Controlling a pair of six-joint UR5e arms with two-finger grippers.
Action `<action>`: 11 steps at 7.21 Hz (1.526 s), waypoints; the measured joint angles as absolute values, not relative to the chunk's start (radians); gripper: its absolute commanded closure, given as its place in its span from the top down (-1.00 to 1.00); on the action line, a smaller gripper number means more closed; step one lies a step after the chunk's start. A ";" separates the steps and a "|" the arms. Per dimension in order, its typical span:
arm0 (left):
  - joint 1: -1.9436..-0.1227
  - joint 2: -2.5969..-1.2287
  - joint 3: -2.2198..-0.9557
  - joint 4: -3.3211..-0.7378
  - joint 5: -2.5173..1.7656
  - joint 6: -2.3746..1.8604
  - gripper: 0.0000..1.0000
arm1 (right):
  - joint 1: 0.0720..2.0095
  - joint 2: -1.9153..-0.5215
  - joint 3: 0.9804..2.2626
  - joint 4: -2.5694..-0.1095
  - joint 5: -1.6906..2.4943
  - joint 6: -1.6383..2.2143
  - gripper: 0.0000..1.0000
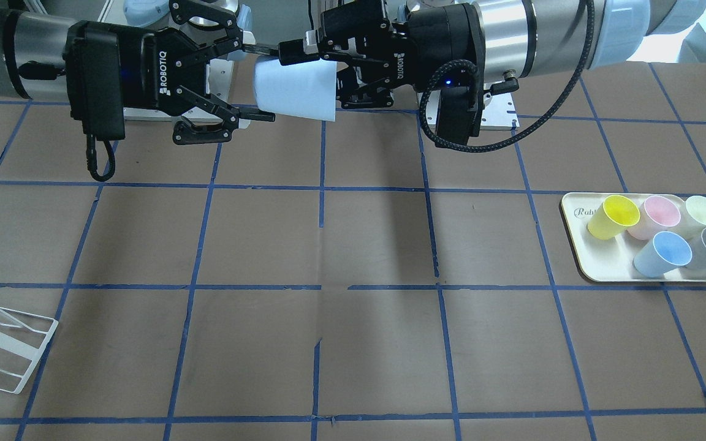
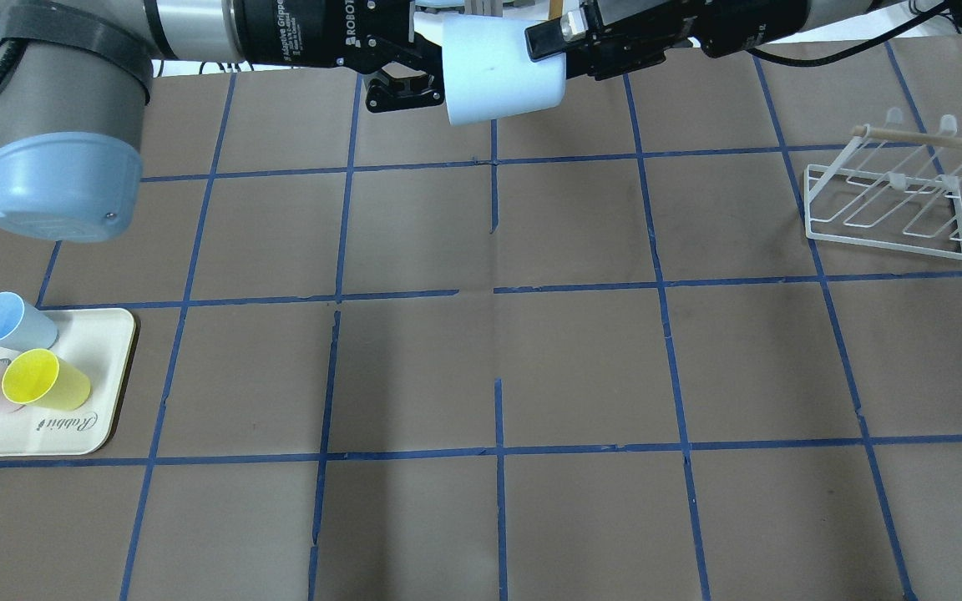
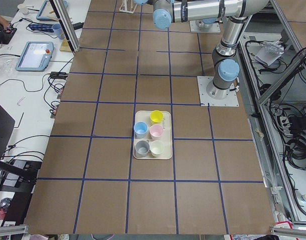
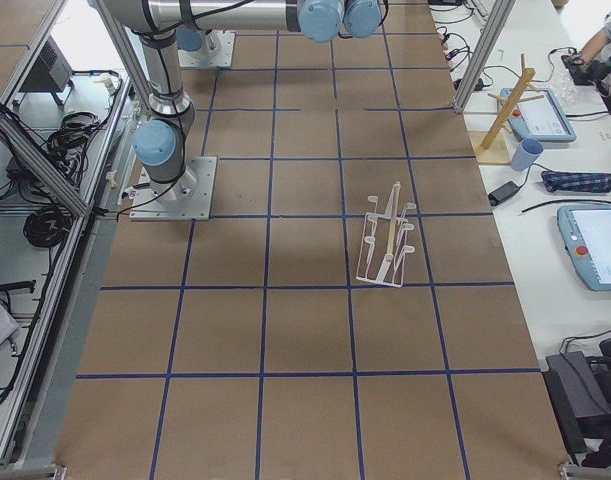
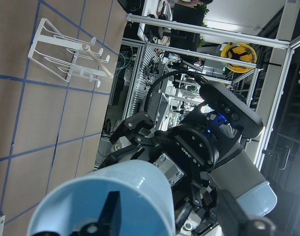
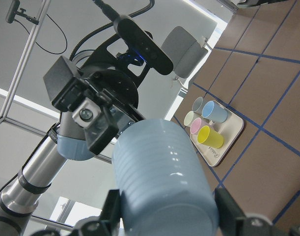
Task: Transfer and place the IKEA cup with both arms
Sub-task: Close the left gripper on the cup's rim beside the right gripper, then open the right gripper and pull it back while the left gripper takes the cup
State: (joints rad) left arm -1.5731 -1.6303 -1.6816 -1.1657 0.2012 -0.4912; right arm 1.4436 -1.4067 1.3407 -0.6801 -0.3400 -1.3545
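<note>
Both arms were stretched out level over the robot's side of the bench (image 1: 377,245), wrists aimed at each other so that the two tools stood nose to nose; the left arm (image 1: 549,30) reached in from one end, the right arm (image 1: 28,55) from the other. The pale blue cup (image 1: 295,92) hung in the air between them, on its side and clear of the bench; its mouth faced the left tool (image 5: 167,211) and its base faced the right tool (image 1: 270,81). The right tool was clamped across the cup's body, a finger on each side near the base; the left tool was partly open and closing, with one finger (image 5: 110,211) inside the mouth and the other outside the wall, neither pressing it. A tray (image 2: 105,376) with five other cups (image 1: 665,254) sat on the left arm's side; a white wire rack (image 2: 890,209) stood on the right arm's side.
</note>
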 measured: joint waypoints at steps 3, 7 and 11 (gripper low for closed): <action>-1.573 -1.631 -1.680 -1.164 0.203 -0.515 -0.10 | 1.442 -1.407 1.340 -0.680 -0.341 -1.353 0.56; -1.574 -1.630 -1.679 -1.163 0.204 -0.526 -0.24 | 1.445 -1.407 1.333 -0.680 -0.341 -1.323 1.00; -1.569 -1.632 -1.683 -1.079 0.208 -0.609 -0.90 | 1.432 -1.406 1.326 -0.690 -0.363 -1.304 1.00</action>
